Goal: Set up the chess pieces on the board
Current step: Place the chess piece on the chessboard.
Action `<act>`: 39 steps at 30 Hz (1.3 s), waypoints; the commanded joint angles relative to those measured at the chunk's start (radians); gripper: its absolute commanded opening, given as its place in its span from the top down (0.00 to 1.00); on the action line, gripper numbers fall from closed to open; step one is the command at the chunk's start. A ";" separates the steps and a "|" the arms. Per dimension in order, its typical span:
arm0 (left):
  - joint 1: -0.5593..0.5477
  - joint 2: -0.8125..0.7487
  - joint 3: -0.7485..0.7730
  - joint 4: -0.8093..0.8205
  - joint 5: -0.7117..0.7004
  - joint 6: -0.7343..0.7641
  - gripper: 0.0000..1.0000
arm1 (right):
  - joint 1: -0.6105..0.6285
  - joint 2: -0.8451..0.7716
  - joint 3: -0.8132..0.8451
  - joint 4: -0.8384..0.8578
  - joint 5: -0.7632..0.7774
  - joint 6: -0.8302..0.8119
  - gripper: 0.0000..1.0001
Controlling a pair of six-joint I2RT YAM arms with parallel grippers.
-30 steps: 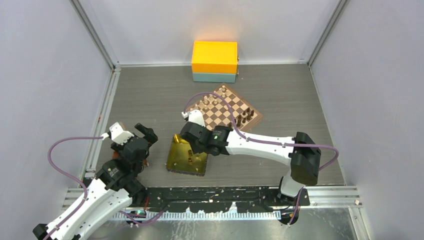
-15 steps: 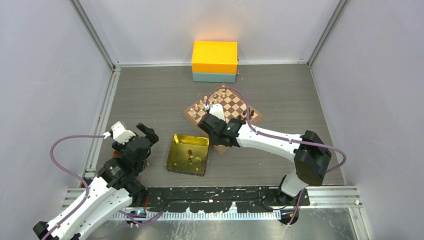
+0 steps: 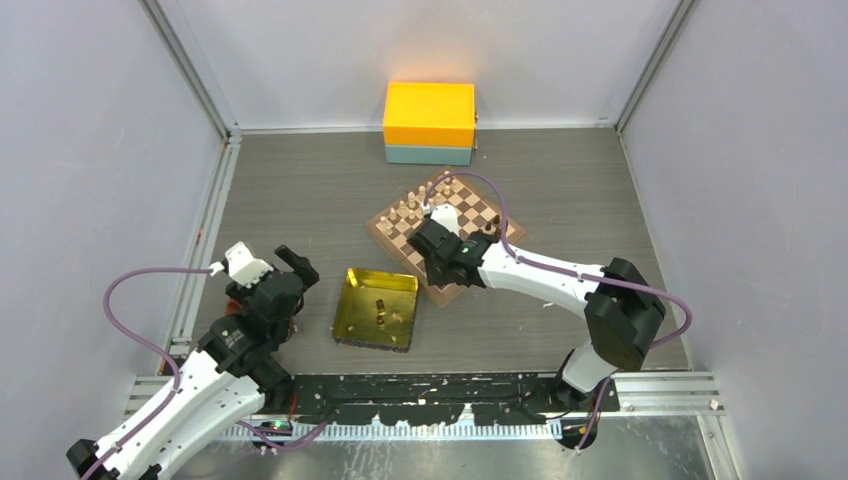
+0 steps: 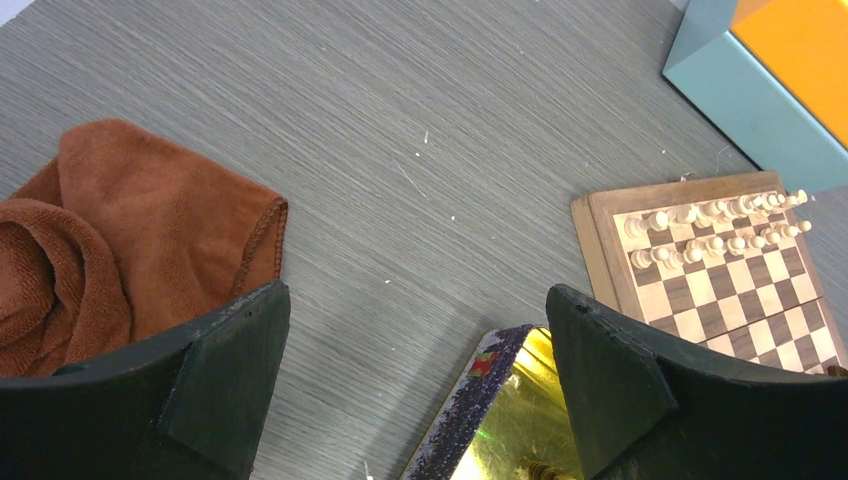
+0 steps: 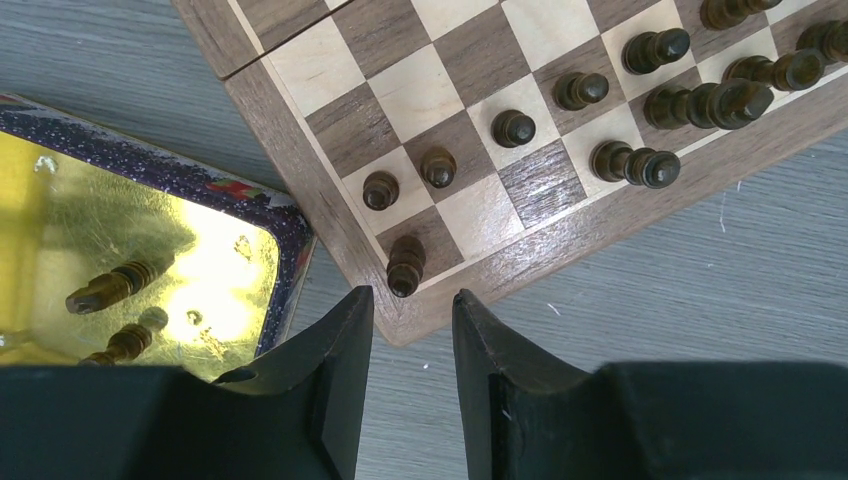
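Observation:
The board [image 3: 497, 248] lies tilted at the middle of the table. Dark chess pieces [image 5: 640, 95] stand along its right edge in the right wrist view. One dark piece [image 5: 405, 265] stands upright on the corner square nearest the tray. My right gripper [image 5: 412, 305] hovers just off that corner, open, with nothing between its fingers; from above it [image 3: 438, 272] is over the board's near corner. Two dark pieces [image 5: 108, 285] lie in the gold tray [image 5: 150, 168]. My left gripper [image 4: 415, 310] is wide open and empty over bare table left of the tray.
Pale chessmen [image 3: 410, 208] line the board's far-left edge. An orange box on a teal base [image 3: 430, 122] stands at the back. A brown cloth [image 4: 100, 240] lies bunched beside the left gripper. The gold tray [image 3: 345, 312] sits between both arms.
My right gripper has moved from over the gold tray to the board's near corner. The left arm has barely shifted.

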 commanded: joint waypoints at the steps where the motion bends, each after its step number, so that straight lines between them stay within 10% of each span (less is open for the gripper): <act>1: -0.005 0.005 0.016 0.047 -0.025 0.000 0.00 | -0.012 -0.016 -0.001 0.054 -0.019 -0.004 0.59; 39: -0.005 -0.012 0.002 0.034 -0.028 -0.009 0.00 | -0.022 -0.001 -0.007 0.063 -0.041 -0.002 0.59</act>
